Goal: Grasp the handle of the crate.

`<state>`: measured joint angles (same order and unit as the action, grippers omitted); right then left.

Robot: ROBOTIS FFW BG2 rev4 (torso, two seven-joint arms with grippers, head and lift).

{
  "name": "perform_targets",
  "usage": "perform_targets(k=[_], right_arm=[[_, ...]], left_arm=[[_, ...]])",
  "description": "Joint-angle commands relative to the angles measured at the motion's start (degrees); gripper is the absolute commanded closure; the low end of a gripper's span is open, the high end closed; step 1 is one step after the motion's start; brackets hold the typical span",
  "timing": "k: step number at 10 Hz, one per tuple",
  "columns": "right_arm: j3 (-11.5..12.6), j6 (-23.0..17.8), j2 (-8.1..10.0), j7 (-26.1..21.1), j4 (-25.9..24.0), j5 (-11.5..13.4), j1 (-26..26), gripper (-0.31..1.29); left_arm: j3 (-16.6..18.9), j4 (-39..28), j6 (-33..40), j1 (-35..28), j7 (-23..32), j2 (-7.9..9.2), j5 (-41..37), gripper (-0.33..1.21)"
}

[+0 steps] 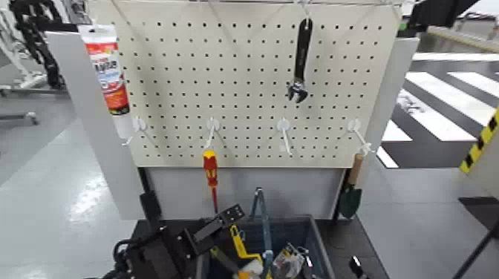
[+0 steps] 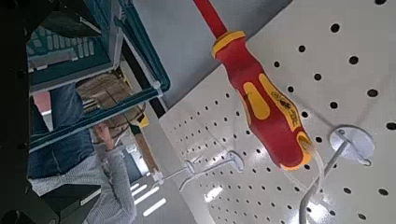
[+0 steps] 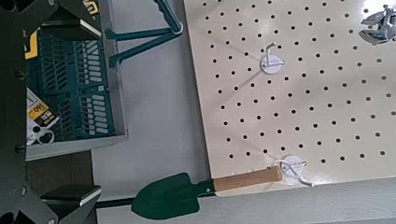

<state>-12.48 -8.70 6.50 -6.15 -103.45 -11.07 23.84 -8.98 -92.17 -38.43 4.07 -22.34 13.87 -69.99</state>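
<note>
Head view has the handle (image 1: 263, 222) upright above the crate's (image 1: 321, 248) middle, the left gripper (image 2: 98, 112) empty and spread over its left side, the spread right gripper (image 3: 98, 112) by its right; misjudged depth, probably, could make 1 finger knock the handle over.

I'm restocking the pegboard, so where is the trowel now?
In the head view, the trowel hangs from the pegboard's lower right hook, right of the crate.
</note>
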Motion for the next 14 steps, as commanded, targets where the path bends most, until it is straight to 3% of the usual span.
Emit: perform_targets(k=[1, 10, 14], right_arm=[[-0.18, 0.0, 0.0, 0.0, 0.01, -0.09, -0.11, 0.14], [-0.53, 0.0, 0.27, 0.18, 0.36, -0.7, -0.64, 0.15], [-0.53, 0.0, 0.35, 0.35, 0.53, -0.88, -0.82, 0.15]], left_arm=[[-1.66, 4.98, -1.91, 3.84, -1.75, -0.07, -2.69, 0.11], [-11.06, 17.63, -0.15, 12.63, -7.02, -1.57, -8.67, 0.12], [-12.12, 19.13, -0.07, 13.16, -7.46, -1.65, -10.69, 0.15]])
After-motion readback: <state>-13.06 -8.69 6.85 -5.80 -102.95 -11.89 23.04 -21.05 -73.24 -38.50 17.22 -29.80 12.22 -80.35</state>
